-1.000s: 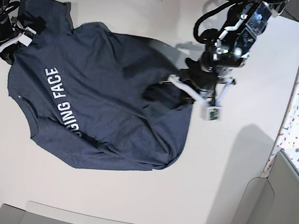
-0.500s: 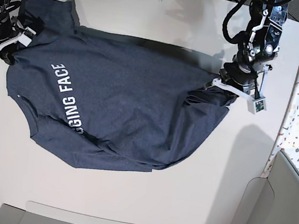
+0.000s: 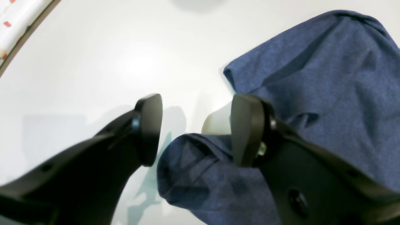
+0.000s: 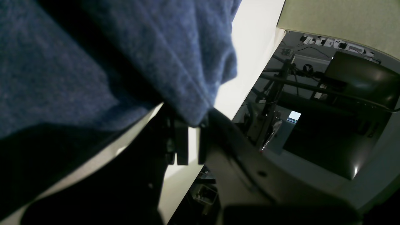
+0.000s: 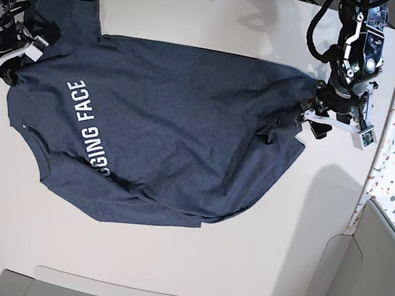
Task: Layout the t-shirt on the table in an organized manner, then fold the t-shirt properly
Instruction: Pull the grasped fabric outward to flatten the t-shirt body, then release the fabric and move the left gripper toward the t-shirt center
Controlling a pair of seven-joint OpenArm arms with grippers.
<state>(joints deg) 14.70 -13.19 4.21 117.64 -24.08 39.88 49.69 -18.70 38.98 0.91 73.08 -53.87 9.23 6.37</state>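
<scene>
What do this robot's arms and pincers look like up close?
Both arms are black, jointed metal with loose black cables. The left gripper has two thick matte-black fingers ending in rounded oval pads, with small screws. The right gripper looks alike. White brackets sit near each wrist.

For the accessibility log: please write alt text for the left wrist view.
Open left gripper, its black fingers apart, over a bunched edge of the dark navy-blue heathered cloth t-shirt lying on the plain white matte table.
</scene>
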